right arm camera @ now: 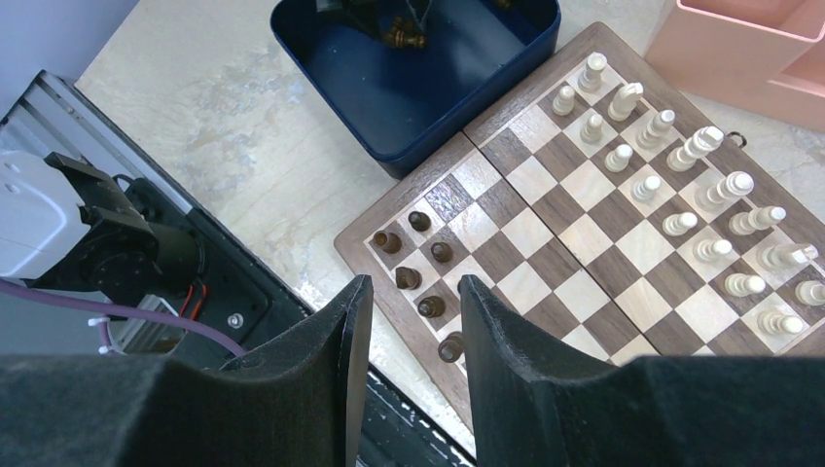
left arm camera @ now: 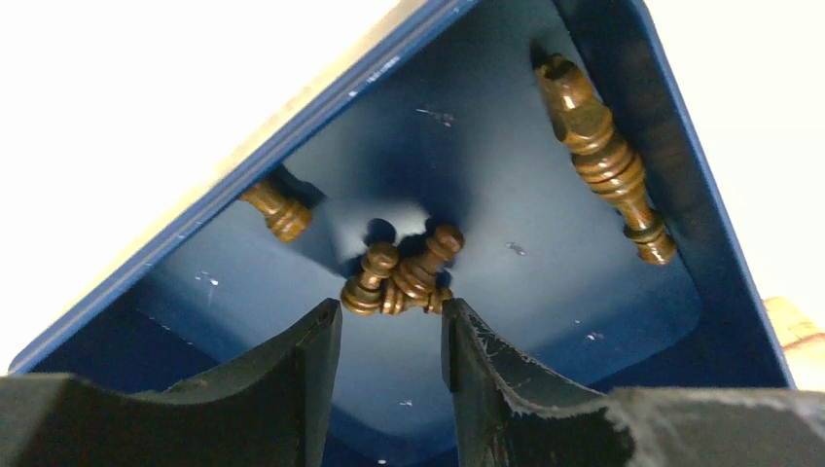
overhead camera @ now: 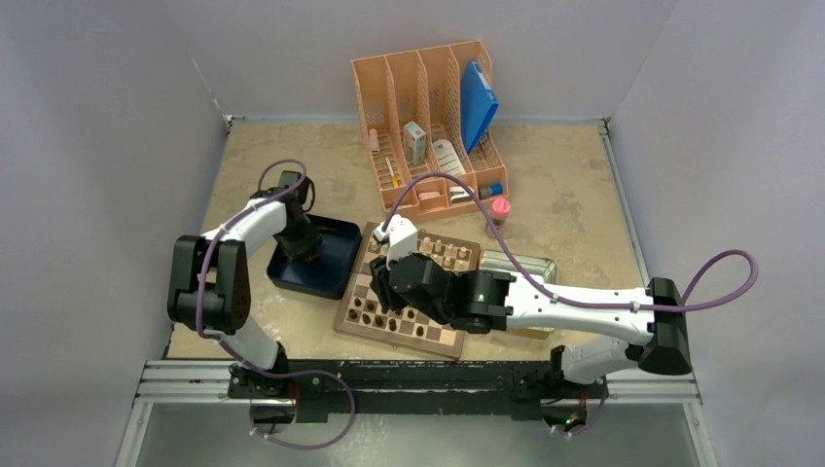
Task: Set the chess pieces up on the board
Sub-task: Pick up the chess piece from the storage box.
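Pale walls box in the mottled beige table (overhead camera: 584, 214), and your work sits at its middle: the board (overhead camera: 389, 338) lies between a blue tray (overhead camera: 336, 258) on the left and a metal tin (overhead camera: 520, 263) on the right, with a peach organizer (overhead camera: 428, 126) behind. Several of the chess pieces (right arm camera: 407, 278) already stand on squares at the board's near left corner, others lie on their sides in the tray, and the pale pieces (right arm camera: 646, 187) fill the far rows. Your left gripper (left arm camera: 391, 321) is down inside the tray, jaws parted and holding nothing, straddling a clump of pawns (left arm camera: 399, 277) that lie across each other. That clump is your main risk: close now and you will likely pinch two at once or squirt one out sideways, and anything caught lying flat will be hard to stand on a square. Your right gripper (right arm camera: 415, 287) hangs released and empty above the standing dark pieces. A low move there could topple them, and both arms work near the board's left edge, so watch for a clash. A long piece (left arm camera: 603, 156) lies close along the tray wall, awkward to reach. No brand or writing is legible anywhere; print on the organizer's contents is too small to read.
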